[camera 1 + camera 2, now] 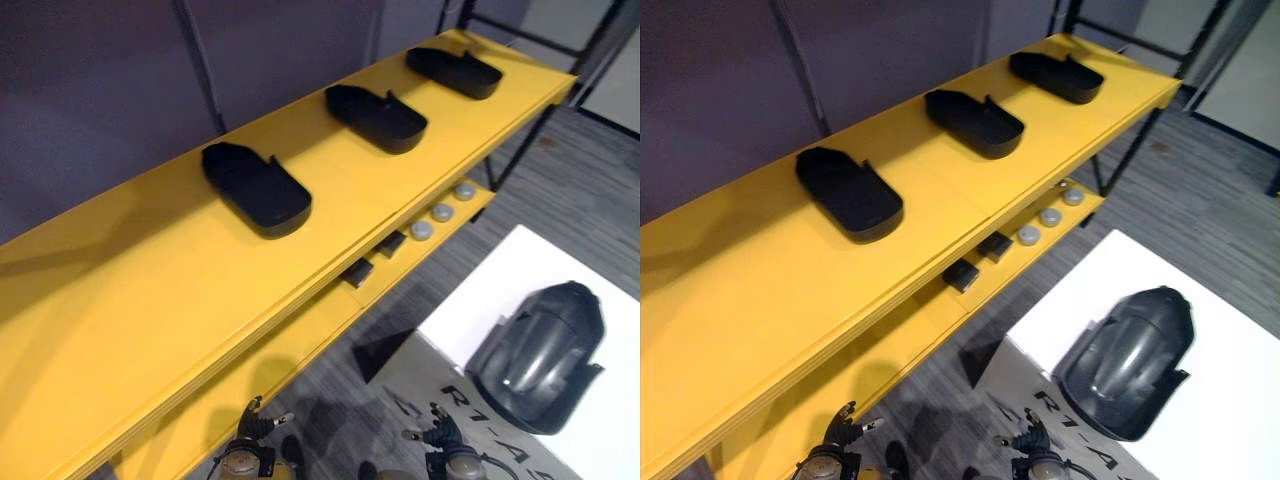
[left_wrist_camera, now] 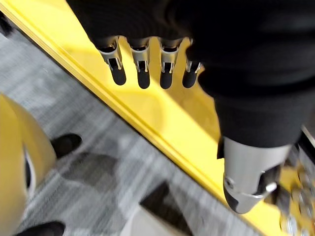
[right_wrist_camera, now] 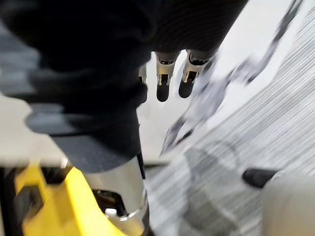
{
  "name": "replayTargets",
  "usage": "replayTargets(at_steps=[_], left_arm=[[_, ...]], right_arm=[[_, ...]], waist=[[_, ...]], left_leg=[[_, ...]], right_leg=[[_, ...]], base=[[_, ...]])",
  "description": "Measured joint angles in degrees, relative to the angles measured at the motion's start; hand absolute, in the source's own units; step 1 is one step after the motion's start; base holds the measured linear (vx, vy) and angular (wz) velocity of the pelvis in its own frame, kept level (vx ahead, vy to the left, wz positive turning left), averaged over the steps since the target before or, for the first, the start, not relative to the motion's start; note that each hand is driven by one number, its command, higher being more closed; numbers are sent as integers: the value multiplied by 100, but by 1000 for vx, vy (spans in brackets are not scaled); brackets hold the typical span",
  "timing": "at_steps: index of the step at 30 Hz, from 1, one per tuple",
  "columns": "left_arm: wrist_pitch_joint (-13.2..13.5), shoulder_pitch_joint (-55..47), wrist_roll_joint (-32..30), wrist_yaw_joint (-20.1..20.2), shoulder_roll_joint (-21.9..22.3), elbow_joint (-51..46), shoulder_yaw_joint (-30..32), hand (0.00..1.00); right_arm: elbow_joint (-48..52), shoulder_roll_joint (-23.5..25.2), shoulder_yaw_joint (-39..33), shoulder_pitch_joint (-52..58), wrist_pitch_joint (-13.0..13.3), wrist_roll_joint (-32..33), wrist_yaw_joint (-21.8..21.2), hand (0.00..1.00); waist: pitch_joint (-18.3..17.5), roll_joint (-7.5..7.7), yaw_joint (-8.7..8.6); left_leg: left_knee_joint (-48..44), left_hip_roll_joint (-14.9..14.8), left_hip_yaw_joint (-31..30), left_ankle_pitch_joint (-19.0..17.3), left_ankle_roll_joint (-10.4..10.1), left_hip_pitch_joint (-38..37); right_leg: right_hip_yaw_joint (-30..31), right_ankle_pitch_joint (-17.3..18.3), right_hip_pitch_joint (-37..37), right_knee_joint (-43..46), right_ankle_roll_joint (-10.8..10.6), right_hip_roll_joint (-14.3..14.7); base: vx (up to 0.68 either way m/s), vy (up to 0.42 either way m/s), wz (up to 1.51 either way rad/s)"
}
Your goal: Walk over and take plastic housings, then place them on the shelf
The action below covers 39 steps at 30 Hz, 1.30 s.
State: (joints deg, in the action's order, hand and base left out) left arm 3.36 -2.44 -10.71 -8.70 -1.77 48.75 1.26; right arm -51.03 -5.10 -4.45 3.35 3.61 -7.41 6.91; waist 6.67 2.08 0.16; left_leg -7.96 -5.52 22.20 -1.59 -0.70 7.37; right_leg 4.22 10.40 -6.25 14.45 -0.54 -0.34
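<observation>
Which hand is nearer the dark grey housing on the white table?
Right. The right hand hangs at the table bearing the housing; the left hand hangs farther away, beside the yellow shelf.

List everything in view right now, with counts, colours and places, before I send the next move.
shallow black plastic tray-shaped housings: three, black, in a spaced row along the top shelf board
large curved glossy plastic housing: one, dark grey, lying on the white table
top shelf board: one, yellow, running diagonally across the view
lower shelf board: one, yellow, under the top one
small round caps: three, grey, in a line on the lower shelf board
small blocks: two, black, on the lower shelf board beside the caps
white table: one, white, right of the shelf
carpet: grey, floor
left hand: open, empty, over the shelf edge
right hand: open, empty, by the white table
</observation>
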Motion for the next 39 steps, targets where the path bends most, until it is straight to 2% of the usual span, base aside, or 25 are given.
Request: replayTargets(at_steps=[2,3,4,5,6,8,10,13,14,15,17,18,19,20,21,22,25,26,30,33,36,38,39], left_arm=[[-1,23,-7,-1,-10,122,-3,0],[-11,39,-12,-3,0,223,4,0],[-31,15,-11,-5,-13,248,11,0],[-42,13,-10,-5,-11,253,2,0],[-41,28,-7,-11,-72,250,-32,0],[-34,91,-3,-12,-143,303,-49,0],[-36,98,-6,-8,-144,377,-45,0],[-39,161,-7,7,-87,461,-48,0],[-39,163,-7,9,-59,472,-47,0],[-39,150,0,11,-19,482,-45,0],[-27,115,45,-4,1,461,-35,0],[-26,105,51,-10,-7,462,-35,0],[-14,78,100,-27,-4,460,-36,0],[-5,49,164,-56,1,463,-36,0],[-6,26,166,-65,8,478,-35,0],[-10,40,168,-69,-27,542,35,0],[-11,35,207,-80,-57,622,200,0],[-24,13,207,-77,-73,669,219,0],[-32,-20,260,-77,-139,649,420,0],[-29,-46,264,-74,-201,542,498,0],[-25,-139,264,-50,-207,332,633,0],[-4,-295,264,11,-213,142,634,0],[-4,-324,266,16,-212,123,634,0]], right_arm=[[-34,-50,2,-18,0,2,3,0],[-42,-12,7,-69,1,3,1,0],[-27,38,3,-135,3,9,7,0],[-29,53,6,-141,3,9,11,0],[-80,134,18,-124,3,11,12,0],[-167,171,19,-52,2,15,12,0],[-236,181,18,43,3,107,24,0],[-232,152,14,61,7,173,41,0],[-233,144,14,61,7,217,59,0],[-236,133,11,57,7,254,84,0],[-249,72,4,51,6,265,108,0],[-249,60,5,48,6,265,111,0],[-251,39,3,54,6,265,111,0],[-239,23,-5,61,10,265,113,0],[-232,4,-15,68,16,266,112,0],[-233,40,-129,82,18,273,112,0],[-251,169,-404,172,18,405,111,0],[-253,159,-499,200,18,511,115,0],[-219,149,-1085,265,12,830,154,0],[136,62,-1838,366,3,1092,220,0],[1109,-85,-2396,511,-7,1387,338,0],[2644,-292,-2566,763,-21,1383,483,0],[3042,-332,-2595,804,-21,1381,508,0]], waist=[[-7,-15,-65],[-9,-17,-62],[2,-10,-71],[6,-19,-86],[8,-10,-77],[54,-90,-198],[56,-162,-198],[120,-172,-175],[147,-165,-169],[224,-178,-85],[292,-217,14],[297,-216,10],[294,-251,18],[251,-365,10],[226,-441,10],[206,-447,16],[123,-350,38],[105,-365,60],[93,-375,49],[73,-362,-73],[3,-351,-133],[-132,-351,-220],[-152,-346,-230]], left_leg=[[38,-86,196,11,-15,-117],[52,-225,470,13,-17,-212],[62,-265,821,17,-20,-326],[73,-265,967,17,-20,-392],[57,-287,1252,-22,-80,-570],[34,-375,1196,-23,-130,-660],[-331,-748,1194,-36,-172,-694],[-1104,-1185,1096,-84,-237,-512],[-1290,-1242,847,-91,-242,-455],[-1399,-1120,102,-348,-333,-410],[-1407,-552,-1427,-838,-651,-400],[-1390,-400,-1790,-914,-731,-371],[-1301,-170,-2308,-989,-770,-355],[-1093,-125,-2554,-955,-670,-378],[-944,-164,-2555,-920,-563,-382],[-815,-170,-2420,-986,-410,-482],[-382,15,-2195,-909,-294,-688],[-222,69,-2092,-862,-224,-795],[99,130,-1873,-806,-172,-1069],[198,156,-1803,-805,-173,-1170],[198,201,-1740,-801,-171,-1271],[195,267,-1734,-780,-165,-1280],[193,276,-1732,-771,-161,-1297]], right_leg=[[154,-99,-64,3,-30,94],[-108,-157,-163,7,-40,66],[-1105,36,-291,189,150,-295],[-1710,84,-334,380,98,-597],[-2767,12,-327,640,6,-1069],[-2677,-55,-223,550,23,-865],[-2401,-336,62,17,165,-464],[-2067,-667,251,-564,317,-99],[-1899,-719,255,-635,342,-23],[-1629,-762,279,-689,327,47],[-1137,-824,266,-724,337,143],[-1037,-824,261,-732,337,160],[-852,-858,263,-748,285,217],[-778,-900,271,-787,221,303],[-770,-910,263,-796,209,366],[-625,-932,276,-808,176,370],[-421,-1019,267,-890,55,197],[-318,-1029,255,-880,36,156],[-158,-1013,251,-881,-17,126],[-124,-982,276,-882,-61,116],[-49,-958,347,-885,-91,97],[2,-920,344,-886,-127,56],[10,-920,344,-885,-127,47]], base=[[-24,-67,-87],[-85,-111,-134],[-93,-89,-135],[-98,-66,-140],[-64,-47,-92],[-52,-92,-60],[-50,-174,-70],[-80,-177,-71],[-68,-97,-101],[-66,-47,-115],[-53,24,-125],[-28,115,-105],[-13,156,-92],[-12,179,-91],[3,187,-77],[17,192,-50],[64,170,-31],[109,150,-34],[154,89,-25],[159,63,-16],[88,50,-19],[49,42,-12],[20,37,-11]])
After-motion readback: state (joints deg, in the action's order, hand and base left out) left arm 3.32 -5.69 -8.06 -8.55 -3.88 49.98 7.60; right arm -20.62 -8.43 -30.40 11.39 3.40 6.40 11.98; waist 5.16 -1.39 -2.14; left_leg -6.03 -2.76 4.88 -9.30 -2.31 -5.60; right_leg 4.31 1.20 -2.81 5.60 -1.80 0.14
